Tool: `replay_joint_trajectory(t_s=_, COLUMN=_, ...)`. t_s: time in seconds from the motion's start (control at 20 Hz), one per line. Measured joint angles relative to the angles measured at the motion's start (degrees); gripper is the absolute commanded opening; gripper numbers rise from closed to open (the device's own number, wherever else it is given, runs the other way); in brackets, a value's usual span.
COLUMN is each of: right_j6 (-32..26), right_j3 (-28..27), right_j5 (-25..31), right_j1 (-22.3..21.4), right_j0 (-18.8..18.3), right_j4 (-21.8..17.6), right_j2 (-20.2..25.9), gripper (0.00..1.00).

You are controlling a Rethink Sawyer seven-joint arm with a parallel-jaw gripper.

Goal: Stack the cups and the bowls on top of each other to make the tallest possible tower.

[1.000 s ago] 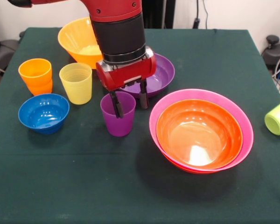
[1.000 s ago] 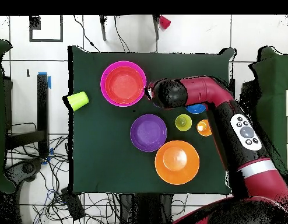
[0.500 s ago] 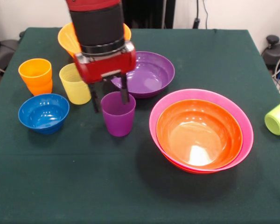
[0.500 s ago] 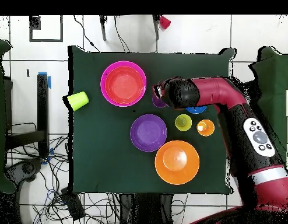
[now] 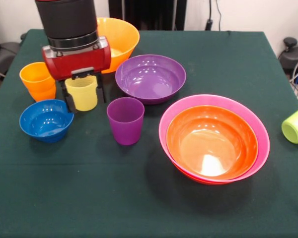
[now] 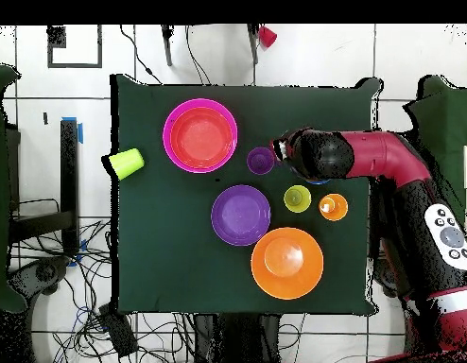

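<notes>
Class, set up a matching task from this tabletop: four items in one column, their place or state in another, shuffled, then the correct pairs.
Items
1. lime green cup
2. red-orange bowl
3. yellow cup
4. purple cup

Places or states
A. nested in the pink bowl
B. standing alone, upright
C. lying on its side
D. behind the open claw's fingers

Pairs: 1-C, 2-A, 3-D, 4-B

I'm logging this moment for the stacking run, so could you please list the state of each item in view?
gripper: open, fingers in the air in front of the yellow cup
yellow cup: upright
purple cup: upright, alone
orange cup: upright
lime green cup: on its side at the table edge
blue bowl: upright, empty
purple bowl: upright, empty
yellow-orange bowl: upright
red-orange bowl: nested in the pink bowl
</notes>
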Motion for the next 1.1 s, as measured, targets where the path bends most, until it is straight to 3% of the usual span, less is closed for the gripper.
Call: replay_joint_trajectory(t_s=1.1, right_j6=0.0, right_j3=2.28, right_j5=-0.01, right_j1=-0.19, right_j0=-0.06, right_j4=-0.63, right_j2=0.01, gripper=1.0)
